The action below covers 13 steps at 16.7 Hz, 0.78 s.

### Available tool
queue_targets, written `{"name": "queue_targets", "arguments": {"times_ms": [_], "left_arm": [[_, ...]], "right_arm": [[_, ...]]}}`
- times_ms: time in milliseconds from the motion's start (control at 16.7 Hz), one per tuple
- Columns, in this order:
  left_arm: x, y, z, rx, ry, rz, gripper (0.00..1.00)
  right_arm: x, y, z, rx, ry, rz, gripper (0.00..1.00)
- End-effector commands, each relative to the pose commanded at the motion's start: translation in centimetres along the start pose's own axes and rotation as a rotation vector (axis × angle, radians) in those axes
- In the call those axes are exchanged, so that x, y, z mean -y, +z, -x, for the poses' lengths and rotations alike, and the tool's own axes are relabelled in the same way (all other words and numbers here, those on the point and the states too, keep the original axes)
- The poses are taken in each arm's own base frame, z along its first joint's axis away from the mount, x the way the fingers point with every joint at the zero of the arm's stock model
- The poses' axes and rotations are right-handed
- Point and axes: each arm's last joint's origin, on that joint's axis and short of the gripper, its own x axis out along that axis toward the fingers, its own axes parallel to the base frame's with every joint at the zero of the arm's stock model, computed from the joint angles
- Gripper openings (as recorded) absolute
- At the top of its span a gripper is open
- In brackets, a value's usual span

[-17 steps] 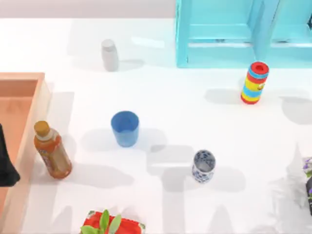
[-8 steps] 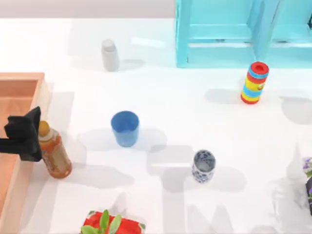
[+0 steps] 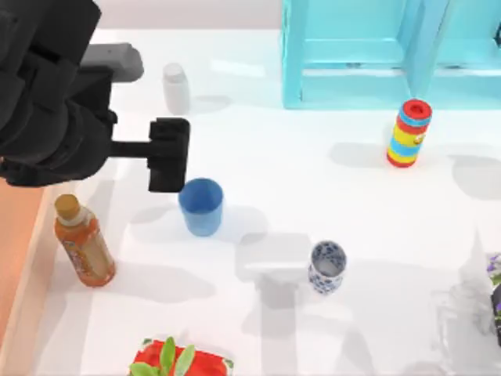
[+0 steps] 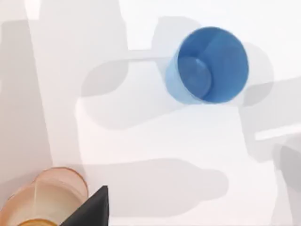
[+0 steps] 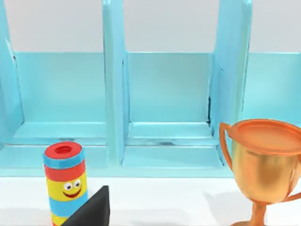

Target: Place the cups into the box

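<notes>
The left arm has swung in from the left over the box (image 3: pixel 22 258), and its gripper (image 3: pixel 168 154) now hovers just beside the blue cup (image 3: pixel 201 205), which stands mid-tabletop. I cannot tell whether the fingers are spread. A grasp looks imminent; the white cup (image 3: pixel 326 267) waits nearer, right.

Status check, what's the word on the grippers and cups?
Left gripper beside blue cup, holding nothing. Both cups upright on table, white cup farther right; box at left edge. Orange bottle near box.

left hand (image 3: pixel 167 155) just above-left of tumbler (image 3: pixel 200 206) | patterned cup (image 3: pixel 326 267) lower right | box (image 3: pixel 19 258) far left
</notes>
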Motion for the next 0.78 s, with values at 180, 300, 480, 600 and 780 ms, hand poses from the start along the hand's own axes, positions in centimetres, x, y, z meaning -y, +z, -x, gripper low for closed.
{"name": "queue_targets", "arguments": {"times_ms": [180, 300, 480, 600, 780], "left_arm": [[2.9, 3.3, -3.7, -0.23, 0.071, 0.019, 1.0], [4.4, 4.9, -6.3, -0.349, 0.127, 0.036, 1.0], [6.2, 7.0, -9.5, -0.452, 0.193, 0.069, 1.0], [7.0, 8.2, -10.9, -0.478, 0.22, 0.092, 1.0], [7.8, 9.7, -12.0, -0.474, 0.236, 0.125, 1.0]], "right_arm": [[0.0, 0.0, 0.0, 0.0, 0.0, 0.0, 1.0], [0.0, 0.0, 0.0, 0.0, 0.0, 0.0, 1.0], [0.0, 0.0, 0.0, 0.0, 0.0, 0.0, 1.0], [0.0, 0.0, 0.0, 0.0, 0.0, 0.0, 1.0], [0.0, 0.0, 0.0, 0.0, 0.0, 0.0, 1.0]]}}
